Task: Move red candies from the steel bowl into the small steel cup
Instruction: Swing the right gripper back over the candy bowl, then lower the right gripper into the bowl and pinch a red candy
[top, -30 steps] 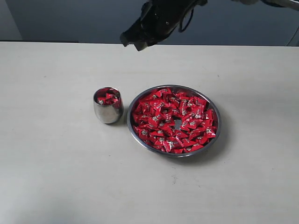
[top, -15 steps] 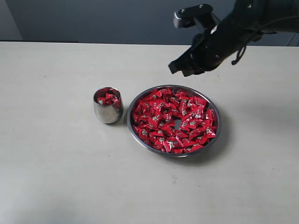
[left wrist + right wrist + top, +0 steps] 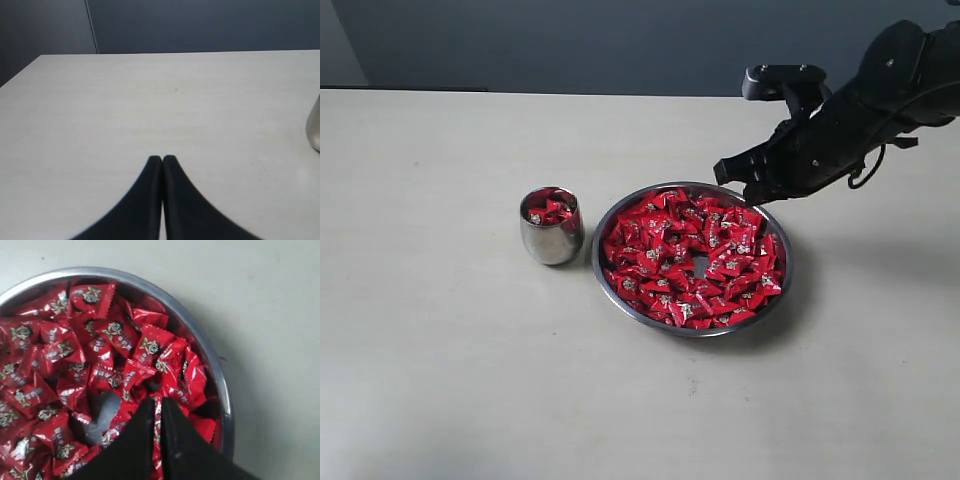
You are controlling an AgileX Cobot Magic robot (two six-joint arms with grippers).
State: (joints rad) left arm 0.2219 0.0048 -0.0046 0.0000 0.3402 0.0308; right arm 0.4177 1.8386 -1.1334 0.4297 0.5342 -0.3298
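The right gripper (image 3: pixel 738 180) has swung from up near the small steel cup (image 3: pixel 551 240) to the far right rim of the steel bowl (image 3: pixel 691 332). Its jaws are pressed together and empty. It looks ready to get another of the red candies (image 3: pixel 670 262) lying in the bowl.

I work at what looks like a lab test bench: a plain pale table (image 3: pixel 440 380) against a bare dark blue-grey wall (image 3: pixel 570 40). My black robot arm (image 3: pixel 910 70) reaches over a steel bowl (image 3: pixel 692 333) of red candies (image 3: pixel 660 255) and a small steel cup (image 3: pixel 550 245) set out on it.
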